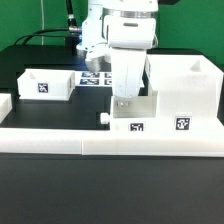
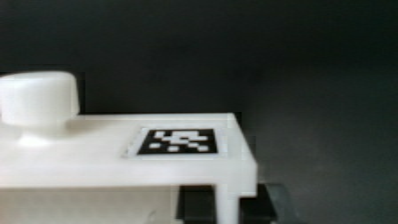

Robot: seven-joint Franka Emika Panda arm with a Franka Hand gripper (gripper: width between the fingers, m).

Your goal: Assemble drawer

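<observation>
- Externally, the front tray (image 1: 135, 112) is seen just behind the border bar (image 1: 60, 140), its knob (image 1: 104, 116) turned to the exterior view's left — the housing (image 1: 186, 90) is set just beside it on the right.
- A second tray (image 1: 46, 84) is placed well apart, on the left.
- The gripper (image 1: 122, 98) is held at the front tray's wall.
- In the wrist view, the fingers (image 2: 199, 203) are narrowed — that wall is clamped between them, near a tag (image 2: 180, 142).

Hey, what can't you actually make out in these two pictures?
The gripper's fingers in full: wrist view, fingers cut off by the picture's edge; exterior view, blurred against the middle tray.
Inside of the middle tray: exterior view, hidden by the arm.
The marker board: exterior view, mostly behind the arm.
Patterns on the tags: exterior view, too small.
</observation>
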